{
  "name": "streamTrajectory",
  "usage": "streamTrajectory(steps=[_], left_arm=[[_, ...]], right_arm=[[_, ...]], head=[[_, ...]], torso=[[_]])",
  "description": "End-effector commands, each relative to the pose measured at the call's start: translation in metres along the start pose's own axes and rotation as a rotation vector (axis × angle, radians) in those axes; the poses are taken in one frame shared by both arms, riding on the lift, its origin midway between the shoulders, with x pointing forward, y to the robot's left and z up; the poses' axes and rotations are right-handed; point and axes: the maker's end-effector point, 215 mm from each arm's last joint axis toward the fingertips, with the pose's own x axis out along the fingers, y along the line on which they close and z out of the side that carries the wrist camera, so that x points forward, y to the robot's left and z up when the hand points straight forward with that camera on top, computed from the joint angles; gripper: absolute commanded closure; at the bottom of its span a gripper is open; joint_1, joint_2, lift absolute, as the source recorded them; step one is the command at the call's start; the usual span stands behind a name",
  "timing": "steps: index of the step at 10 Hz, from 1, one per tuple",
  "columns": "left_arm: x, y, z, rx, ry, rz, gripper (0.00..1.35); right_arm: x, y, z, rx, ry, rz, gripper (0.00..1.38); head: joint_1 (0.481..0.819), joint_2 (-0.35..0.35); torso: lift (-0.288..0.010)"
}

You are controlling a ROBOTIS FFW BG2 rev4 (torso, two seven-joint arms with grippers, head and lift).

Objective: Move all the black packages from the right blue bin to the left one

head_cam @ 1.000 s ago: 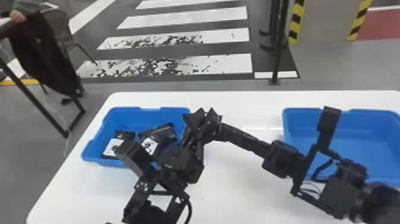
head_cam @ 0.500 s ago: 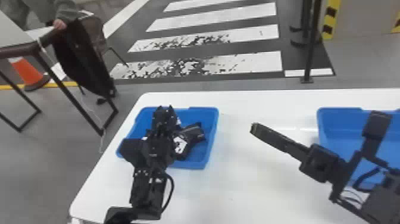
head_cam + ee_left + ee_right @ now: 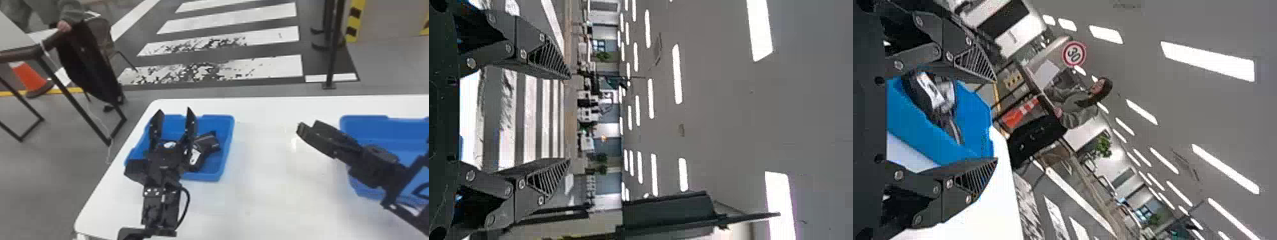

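Black packages with white label areas [image 3: 206, 143] are located inside the left rectangular blue bin [image 3: 227, 150], which is set on the white table [image 3: 268, 198]. In the head view, the left hand [image 3: 174, 111] is positioned over this bin with both black fingers spread and no package gripped. The bin is not touched. The right hand [image 3: 307, 125] is held over the table between the bins; its fingers are seen spread and unloaded in the right wrist view. The right rectangular blue bin [image 3: 364, 123] is partly covered by the right arm. Beyond the table, white crossing stripes [image 3: 255, 68] are marked on the floor.
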Motion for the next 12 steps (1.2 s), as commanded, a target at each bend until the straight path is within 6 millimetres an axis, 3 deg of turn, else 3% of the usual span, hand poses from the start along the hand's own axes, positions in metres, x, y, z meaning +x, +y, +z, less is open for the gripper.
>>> streamTrajectory(steps=[1, 2, 4, 5, 6, 8, 12], left_arm=[[-0.014, -0.027, 0.043, -0.050, -0.090, -0.049, 0.18], [-0.023, -0.050, 0.064, -0.076, -0.109, -0.100, 0.17], [-0.043, -0.078, 0.083, -0.036, 0.033, -0.183, 0.08], [-0.056, -0.088, 0.072, -0.057, 0.119, -0.199, 0.07], [-0.066, -0.092, 0.049, -0.084, 0.210, -0.201, 0.07], [-0.085, -0.086, 0.012, -0.156, 0.340, -0.176, 0.07], [-0.086, -0.074, 0.019, -0.146, 0.314, -0.134, 0.07]], right_arm=[[-0.022, -0.025, 0.023, -0.131, -0.055, -0.090, 0.07], [-0.050, -0.041, 0.046, -0.254, -0.077, -0.197, 0.07], [-0.110, -0.052, 0.081, -0.487, -0.077, -0.398, 0.07], [-0.125, -0.051, 0.076, -0.513, -0.057, -0.444, 0.08], [-0.137, -0.052, 0.067, -0.522, -0.020, -0.487, 0.08], [-0.146, -0.050, 0.047, -0.499, 0.022, -0.511, 0.08], [-0.150, -0.046, 0.053, -0.518, 0.013, -0.531, 0.08]], head=[[0.695, 0.323], [0.695, 0.274], [0.695, 0.170], [0.695, 0.105], [0.695, 0.058], [0.695, 0.034], [0.695, 0.049]], torso=[[-0.170], [-0.170], [-0.170], [-0.170], [-0.170], [-0.170], [-0.170]])
